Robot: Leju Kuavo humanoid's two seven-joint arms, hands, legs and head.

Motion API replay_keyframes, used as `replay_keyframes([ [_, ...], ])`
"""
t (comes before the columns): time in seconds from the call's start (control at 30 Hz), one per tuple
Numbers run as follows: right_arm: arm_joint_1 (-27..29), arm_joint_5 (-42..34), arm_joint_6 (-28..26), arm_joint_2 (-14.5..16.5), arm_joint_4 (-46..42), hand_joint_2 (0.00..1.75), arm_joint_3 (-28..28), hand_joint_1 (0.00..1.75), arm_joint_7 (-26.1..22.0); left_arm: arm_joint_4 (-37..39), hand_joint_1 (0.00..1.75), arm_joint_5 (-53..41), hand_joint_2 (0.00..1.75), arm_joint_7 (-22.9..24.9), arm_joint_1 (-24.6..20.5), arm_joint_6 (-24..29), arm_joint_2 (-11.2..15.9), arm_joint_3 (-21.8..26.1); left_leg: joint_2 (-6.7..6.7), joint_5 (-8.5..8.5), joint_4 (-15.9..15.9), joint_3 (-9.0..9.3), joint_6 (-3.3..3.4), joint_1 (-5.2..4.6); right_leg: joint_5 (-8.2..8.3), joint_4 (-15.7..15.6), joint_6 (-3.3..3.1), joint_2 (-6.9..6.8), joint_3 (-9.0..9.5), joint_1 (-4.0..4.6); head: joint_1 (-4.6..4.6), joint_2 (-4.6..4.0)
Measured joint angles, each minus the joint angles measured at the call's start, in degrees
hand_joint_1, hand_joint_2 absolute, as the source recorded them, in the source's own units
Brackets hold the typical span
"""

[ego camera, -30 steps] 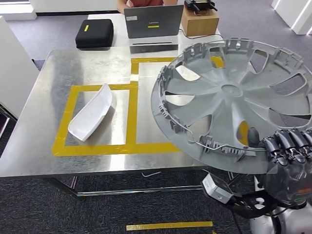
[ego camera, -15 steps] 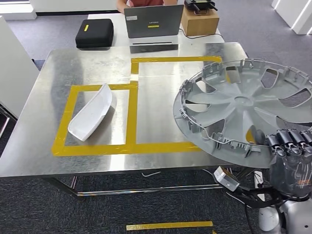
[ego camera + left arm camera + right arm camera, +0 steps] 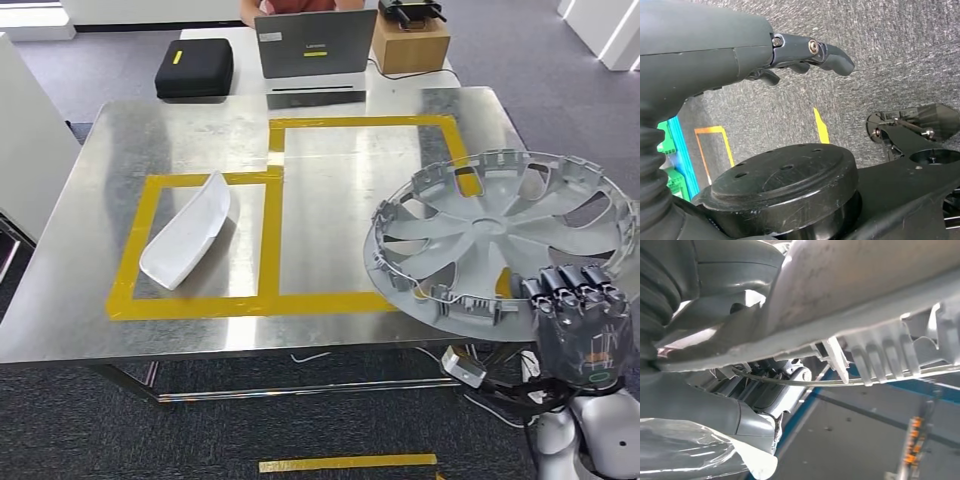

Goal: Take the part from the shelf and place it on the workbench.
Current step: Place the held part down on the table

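From the head view, the right hand point(image 3: 580, 330) grips the near rim of the grey wheel cover point(image 3: 498, 235), which hangs tilted over the right end of the steel surface point(image 3: 98, 300). At the left wrist, the left hand point(image 3: 753, 50) holds nothing, fingers loosely apart above carpet. At the right wrist, the wheel cover's ribbed rim point(image 3: 874, 315) is clamped against the hand.

A steel table point(image 3: 98, 300) marked with yellow tape point(image 3: 268, 240) stands on grey carpet point(image 3: 75, 430). Behind it, a white desk point(image 3: 245, 60) carries a laptop point(image 3: 315, 45), a black case point(image 3: 194, 67) and a cardboard box point(image 3: 410, 45).
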Motion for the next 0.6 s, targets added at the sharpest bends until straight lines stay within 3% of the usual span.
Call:
replay_keyframes([
  [0.17, -1.6, 0.0, 0.0, -1.3, 2.7, 1.75, -0.1, 1.75, -3.3, 0.0, 0.0, -0.6, 1.75, 0.0, 0.0, -0.4, 0.1, 0.0, -0.02, 0.0, 0.0, -0.01, 0.0, 0.0, 0.0, 0.0, 0.0, -0.03, 0.0, -0.01, 0.01, -0.01],
  [0.6, -3.7, 0.0, 0.0, -7.4, 8.2, 1.75, 4.8, 1.75, -3.7, 0.0, 0.0, -1.4, 1.75, 0.7, -0.2, -0.5, 0.4, 0.0, -0.05, -0.01, 0.0, -0.05, 0.02, 0.0, -0.01, 0.0, 0.01, -0.12, -0.03, -0.02, 0.01, -0.01],
])
